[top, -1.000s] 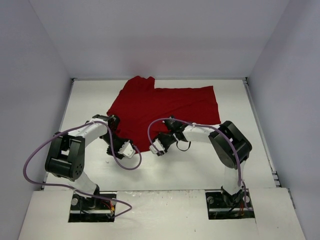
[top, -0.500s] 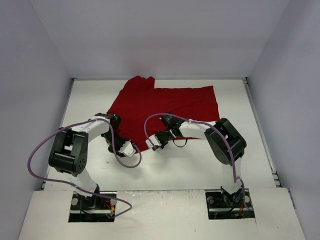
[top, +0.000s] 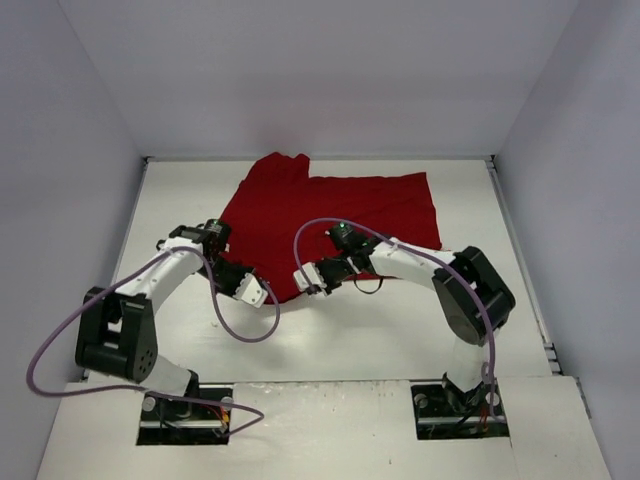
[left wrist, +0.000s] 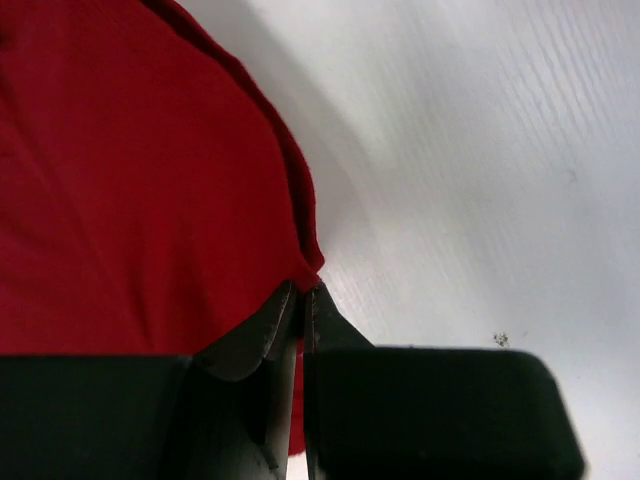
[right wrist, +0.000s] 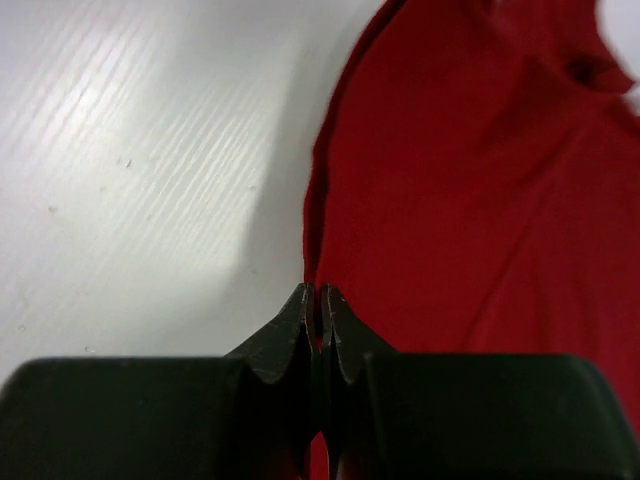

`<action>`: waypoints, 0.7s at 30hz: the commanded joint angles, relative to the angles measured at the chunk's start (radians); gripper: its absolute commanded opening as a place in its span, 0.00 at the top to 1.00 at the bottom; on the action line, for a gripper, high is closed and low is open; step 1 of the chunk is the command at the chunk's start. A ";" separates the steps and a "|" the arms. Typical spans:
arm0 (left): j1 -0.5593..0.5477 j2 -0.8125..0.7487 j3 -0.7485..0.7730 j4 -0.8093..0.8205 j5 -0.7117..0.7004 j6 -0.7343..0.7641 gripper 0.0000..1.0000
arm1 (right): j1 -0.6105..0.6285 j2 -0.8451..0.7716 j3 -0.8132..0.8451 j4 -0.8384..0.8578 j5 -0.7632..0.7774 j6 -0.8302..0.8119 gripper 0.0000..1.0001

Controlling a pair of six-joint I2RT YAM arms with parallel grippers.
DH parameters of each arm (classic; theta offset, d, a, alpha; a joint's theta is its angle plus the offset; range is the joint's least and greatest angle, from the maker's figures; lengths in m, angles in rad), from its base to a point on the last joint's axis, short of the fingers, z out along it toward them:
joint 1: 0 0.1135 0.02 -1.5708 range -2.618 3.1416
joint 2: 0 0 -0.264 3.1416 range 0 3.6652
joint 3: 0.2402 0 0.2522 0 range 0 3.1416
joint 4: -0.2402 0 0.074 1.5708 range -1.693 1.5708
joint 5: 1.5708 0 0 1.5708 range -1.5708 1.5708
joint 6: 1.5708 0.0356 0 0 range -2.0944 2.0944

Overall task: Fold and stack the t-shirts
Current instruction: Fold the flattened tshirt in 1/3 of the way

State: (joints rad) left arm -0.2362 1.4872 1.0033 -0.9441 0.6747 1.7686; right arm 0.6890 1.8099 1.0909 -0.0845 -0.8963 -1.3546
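Observation:
A dark red t-shirt (top: 330,205) lies spread and wrinkled over the far middle of the white table (top: 400,320). Both grippers sit at its near edge, close together. My left gripper (top: 262,292) is shut, its black tips (left wrist: 302,288) pinching the hem where the red cloth (left wrist: 130,170) meets bare table. My right gripper (top: 302,282) is shut too, its tips (right wrist: 318,290) closed on the shirt's edge, with the cloth (right wrist: 470,180) running away to the right in that view. The cloth is lifted slightly at both pinches.
White walls enclose the table on the left, back and right. Purple cables (top: 235,325) loop from both arms over the near table. The right arm's elbow (top: 475,295) stands at the near right, the left arm's elbow (top: 110,335) at the near left.
Both grippers have gone from part open to shut on the shirt's near edge. The left arm's elbow has dropped back toward the near left; the right wrist shifted a little.

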 commanded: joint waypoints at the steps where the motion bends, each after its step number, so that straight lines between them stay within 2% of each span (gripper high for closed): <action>1: 0.036 -0.048 0.082 -0.044 0.129 -0.110 1.00 | -0.044 -0.070 0.116 -0.003 -0.083 0.171 1.00; 5: 0.076 0.061 0.185 -0.044 0.160 -0.217 1.00 | -0.096 0.009 0.232 -0.001 -0.096 0.232 1.00; 10: 0.121 0.258 0.411 -0.044 0.189 -0.377 1.00 | -0.137 0.159 0.399 -0.001 -0.105 0.291 1.00; 17: 0.171 0.472 0.685 -0.034 0.177 -0.479 1.00 | -0.148 0.330 0.593 0.000 -0.102 0.330 1.00; 21: 0.182 0.544 0.786 -0.010 0.145 -0.496 1.00 | -0.161 0.395 0.668 0.001 -0.098 0.348 1.00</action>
State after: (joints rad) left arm -0.0706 2.0193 1.6773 -0.9538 0.8109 1.3256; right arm 0.5379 2.1911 1.6633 -0.1018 -0.9585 -1.0492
